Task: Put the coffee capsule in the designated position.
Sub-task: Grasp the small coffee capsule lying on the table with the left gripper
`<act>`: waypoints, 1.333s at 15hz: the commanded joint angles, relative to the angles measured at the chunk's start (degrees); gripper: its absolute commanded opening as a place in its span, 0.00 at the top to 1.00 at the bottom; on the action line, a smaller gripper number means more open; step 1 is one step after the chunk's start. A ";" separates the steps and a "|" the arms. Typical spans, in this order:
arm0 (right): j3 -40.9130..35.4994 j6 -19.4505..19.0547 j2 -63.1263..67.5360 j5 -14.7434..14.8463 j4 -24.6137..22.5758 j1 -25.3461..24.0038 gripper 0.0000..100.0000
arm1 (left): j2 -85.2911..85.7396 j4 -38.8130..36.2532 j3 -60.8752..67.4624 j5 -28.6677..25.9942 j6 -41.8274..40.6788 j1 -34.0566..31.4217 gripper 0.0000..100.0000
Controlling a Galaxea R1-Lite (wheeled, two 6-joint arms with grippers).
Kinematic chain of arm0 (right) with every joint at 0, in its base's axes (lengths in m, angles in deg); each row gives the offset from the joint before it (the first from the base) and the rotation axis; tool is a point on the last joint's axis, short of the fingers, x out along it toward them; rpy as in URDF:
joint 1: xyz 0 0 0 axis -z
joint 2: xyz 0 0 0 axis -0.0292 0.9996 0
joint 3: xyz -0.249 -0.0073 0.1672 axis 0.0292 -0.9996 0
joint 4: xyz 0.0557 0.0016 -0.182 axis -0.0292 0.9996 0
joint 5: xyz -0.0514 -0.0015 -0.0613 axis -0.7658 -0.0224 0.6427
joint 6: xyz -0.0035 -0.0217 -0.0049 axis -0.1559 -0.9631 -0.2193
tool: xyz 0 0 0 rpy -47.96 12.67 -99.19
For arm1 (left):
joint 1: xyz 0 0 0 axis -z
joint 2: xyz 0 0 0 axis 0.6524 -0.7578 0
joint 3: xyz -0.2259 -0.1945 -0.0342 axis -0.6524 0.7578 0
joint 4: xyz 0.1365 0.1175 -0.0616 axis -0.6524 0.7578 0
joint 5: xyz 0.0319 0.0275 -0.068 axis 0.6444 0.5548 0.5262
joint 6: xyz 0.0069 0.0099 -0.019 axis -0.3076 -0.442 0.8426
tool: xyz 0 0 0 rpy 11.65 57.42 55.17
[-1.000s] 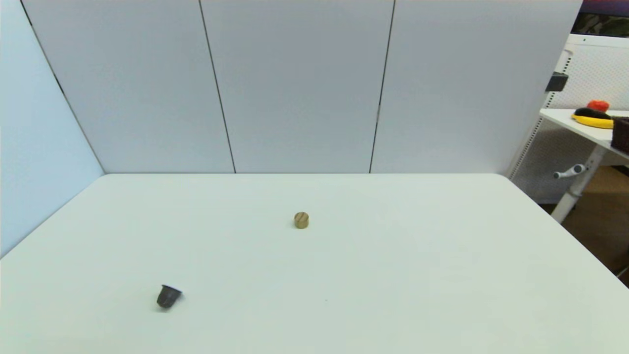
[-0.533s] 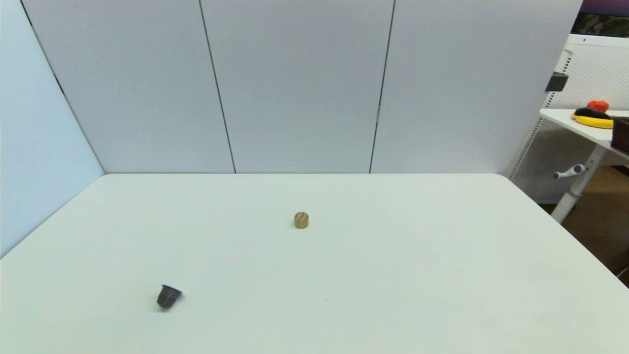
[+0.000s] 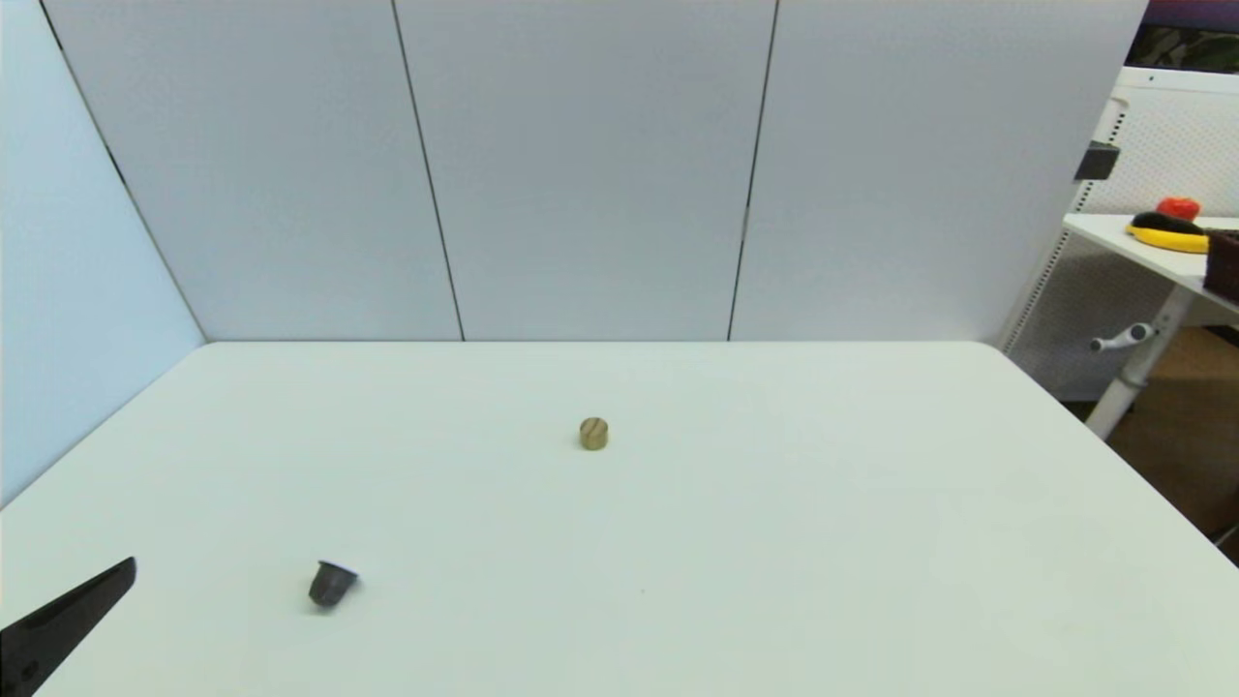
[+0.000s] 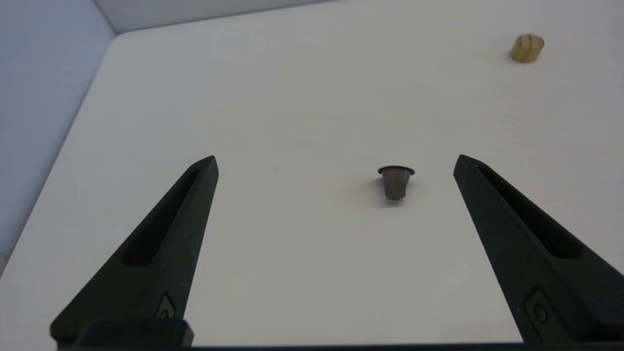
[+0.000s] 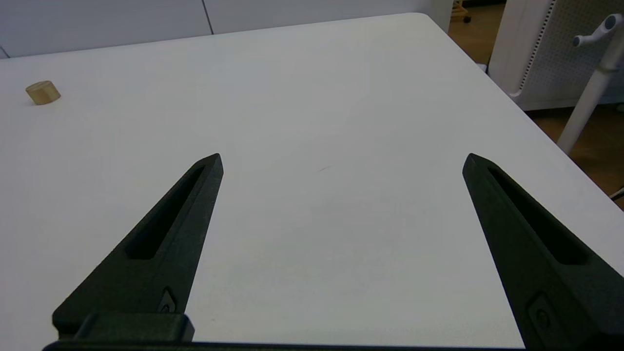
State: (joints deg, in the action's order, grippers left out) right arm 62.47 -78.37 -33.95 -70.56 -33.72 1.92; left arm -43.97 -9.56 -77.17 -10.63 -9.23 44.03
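I see left gripper (image 4: 336, 163) spread wide, raised over table (image 3: 774, 542), aimed at coffee capsule (image 4: 396, 181); right gripper (image 5: 341, 161) spread, idle.

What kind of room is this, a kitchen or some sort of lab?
Probably a robot test lab: a bare white table walled by plain grey panels, holding only a coffee capsule and a wooden cylinder, with a pegboard workbench beside it.

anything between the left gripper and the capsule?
No. Only bare table separates the open left gripper from the coffee capsule, clearest in the left wrist view; the head view agrees.
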 commanded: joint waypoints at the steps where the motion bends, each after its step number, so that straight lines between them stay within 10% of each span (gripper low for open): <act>1: 0.00 0.05 0.07 0.01 -0.01 0.02 0.00 | -15.57 12.27 -8.89 -5.96 -1.38 1.71 0.00; 7: -0.09 0.05 0.07 0.01 -0.01 0.02 0.00 | -27.35 32.84 -21.10 -11.06 -5.86 2.32 0.00; 20: -0.09 0.05 0.07 0.01 -0.01 0.02 0.00 | -47.74 29.76 -25.32 -10.89 -9.37 2.76 0.00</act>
State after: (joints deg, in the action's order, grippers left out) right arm 62.47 -78.34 -33.95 -70.53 -33.72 1.94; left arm -87.94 21.15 -102.48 -21.52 -18.50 46.70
